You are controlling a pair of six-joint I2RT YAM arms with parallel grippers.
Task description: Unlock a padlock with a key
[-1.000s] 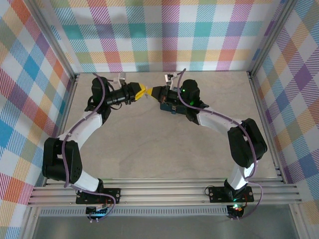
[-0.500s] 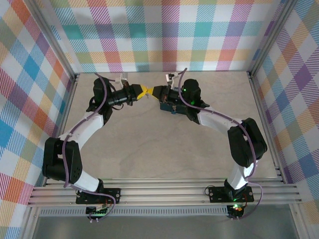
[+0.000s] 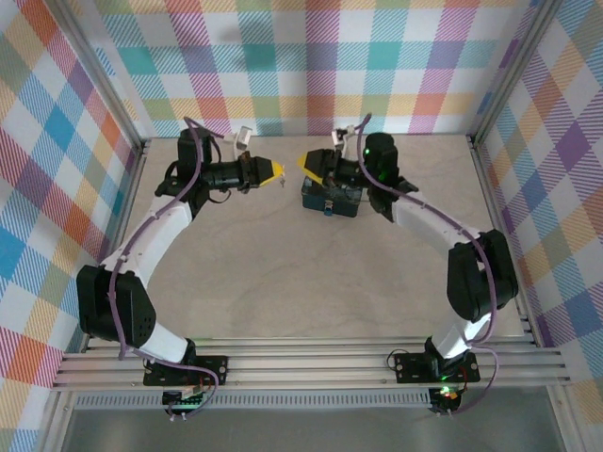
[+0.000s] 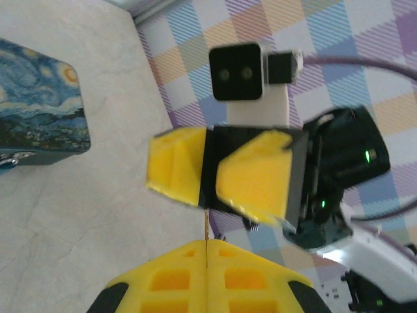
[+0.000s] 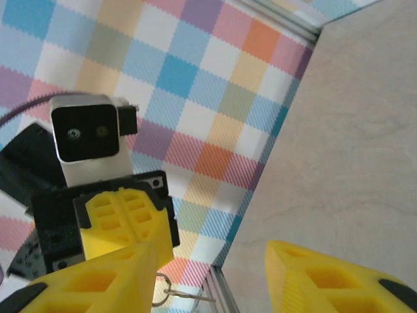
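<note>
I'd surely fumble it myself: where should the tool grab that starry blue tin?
Probably across its two long side walls, coming straight down from above: the tin lies flat, lid up, and those walls are straight, parallel and the closer pair.

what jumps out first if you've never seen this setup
Two yellow-fingered grippers face each other tip to tip at the far end of the pale table. The left gripper is shut on a thin brass-coloured sliver, apparently the key, while the right gripper is open. Next to the right one sits a dark blue rectangular tin with a swirly painted lid.
</note>
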